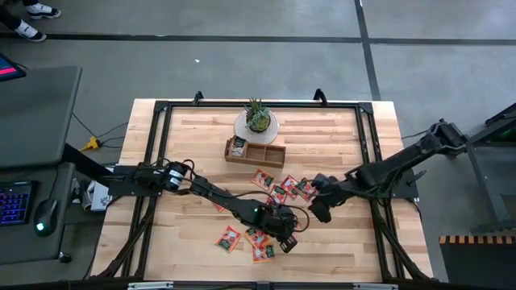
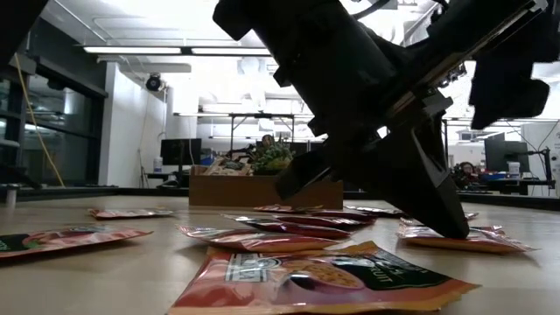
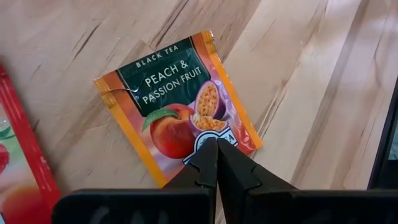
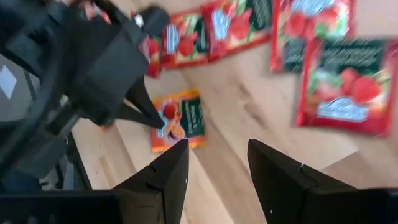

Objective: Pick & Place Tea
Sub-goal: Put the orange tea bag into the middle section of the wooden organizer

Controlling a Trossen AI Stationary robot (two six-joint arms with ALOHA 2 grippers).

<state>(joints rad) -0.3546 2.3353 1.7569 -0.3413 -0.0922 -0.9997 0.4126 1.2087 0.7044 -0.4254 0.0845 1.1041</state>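
High view: sachets (image 1: 278, 193) scattered, wooden table (image 1: 193, 145), grey floor (image 1: 242, 56).

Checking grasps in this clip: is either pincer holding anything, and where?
The left pincer is shut on a peach tea sachet, pinching its edge. The right pincer is open and empty.

A: Tea status?
B: Sachets (image 1: 278, 193) lie flat on the tabletop (image 1: 201, 137), red-orange with green and white marks. One cluster sits right of centre in the high view, a few more lower centre (image 1: 230, 239).
A: Any readable?
B: One, in the left wrist view: orange sachet (image 3: 177, 102), dark green panel, "BLACK TEA / PEACH & PASSION FRUIT", peach and passion fruit picture. Flat, rotated diagonally, its lower edge under the closed tips of the left gripper (image 3: 217, 151).
A: Others?
B: Strawberry-print ones (image 4: 339, 90), upper right in the right wrist view.
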